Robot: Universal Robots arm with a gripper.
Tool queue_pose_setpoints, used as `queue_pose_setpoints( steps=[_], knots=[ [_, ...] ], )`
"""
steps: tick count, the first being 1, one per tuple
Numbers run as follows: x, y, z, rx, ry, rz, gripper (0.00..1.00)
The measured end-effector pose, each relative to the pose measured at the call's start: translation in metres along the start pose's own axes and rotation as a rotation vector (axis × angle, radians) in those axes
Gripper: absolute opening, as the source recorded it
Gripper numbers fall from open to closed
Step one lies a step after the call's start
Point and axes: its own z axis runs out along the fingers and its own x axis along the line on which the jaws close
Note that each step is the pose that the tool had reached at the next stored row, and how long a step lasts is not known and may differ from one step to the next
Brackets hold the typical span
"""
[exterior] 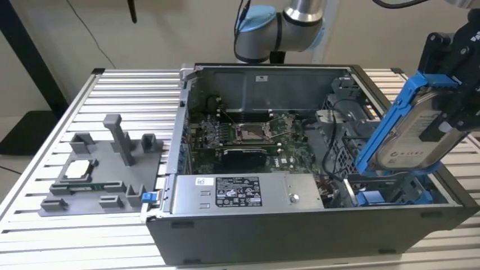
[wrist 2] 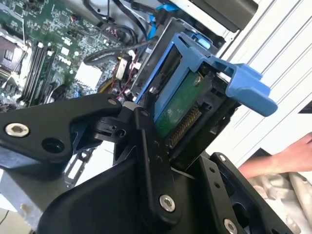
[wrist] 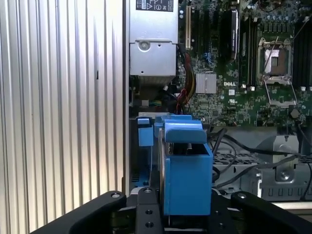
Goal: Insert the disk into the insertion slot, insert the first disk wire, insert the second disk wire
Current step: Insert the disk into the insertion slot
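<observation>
One disk (exterior: 408, 132), tilted, clamped in the tool (exterior: 448, 115) over the slot (exterior: 390, 196), 4 o'clock in the case (exterior: 300, 233); probably needs squaring to the slot.

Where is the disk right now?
At the exterior view's right, the pincer holds the disk tilted above the insertion slot in the open computer case.

A flat silver hard drive in a bright blue frame (exterior: 412, 135) is seen steeply tilted above the grey, blue-tabbed drive bay (exterior: 390, 196).
</observation>
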Motion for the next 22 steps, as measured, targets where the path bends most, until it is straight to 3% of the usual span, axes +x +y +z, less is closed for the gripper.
queue_pose_setpoints(
  steps=[13, 22],
  knots=[
    [0.0007, -0.005, 0.0103, 0.0012, -0.0068, 0.019, 0.0],
    [0.0015, -0.006, 0.0218, 0.0014, -0.0073, 0.021, 0.0]
  ],
)
